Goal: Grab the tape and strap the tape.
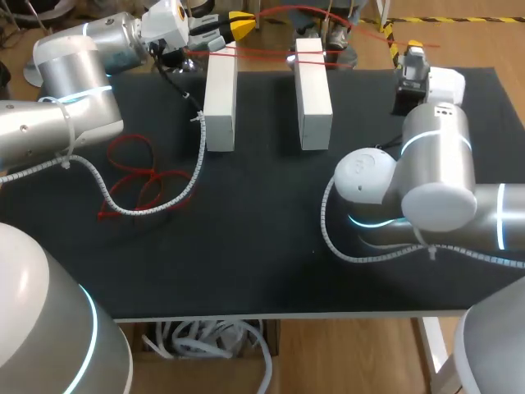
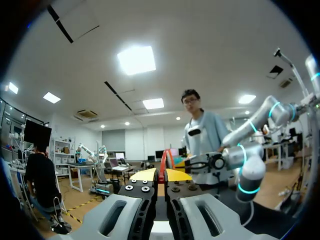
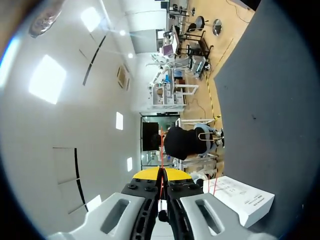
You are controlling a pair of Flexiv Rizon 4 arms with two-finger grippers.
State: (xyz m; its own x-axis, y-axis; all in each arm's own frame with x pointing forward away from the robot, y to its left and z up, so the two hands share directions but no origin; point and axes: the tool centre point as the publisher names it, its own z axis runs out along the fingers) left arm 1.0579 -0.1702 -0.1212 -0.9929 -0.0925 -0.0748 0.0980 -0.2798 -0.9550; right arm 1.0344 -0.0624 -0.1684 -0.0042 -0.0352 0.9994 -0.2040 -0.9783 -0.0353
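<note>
Black table (image 1: 262,238) carried two white blocks standing side by side near the far edge: left block (image 1: 221,103) and right block (image 1: 312,94), well apart from each other. Red tape (image 1: 308,57) ran across the tops of both blocks and on to each arm.

Left gripper (image 1: 243,25) hung past the far edge, just beyond the left block. In its wrist view the fingertips were pressed together (image 2: 160,175) with the tape (image 2: 163,159) pinched between them and looping out ahead.

Right gripper (image 1: 413,49) sat at the far right of the table. Its fingers were likewise closed (image 3: 161,174) on a thin strand of the tape (image 3: 160,150); one white block (image 3: 241,199) lay just beside it on the dark surface (image 3: 270,100).

A loose tangle of red loops (image 1: 141,176) lay on the table's left side, with the left arm's white cable conduit (image 1: 197,156) curving around it.
</note>
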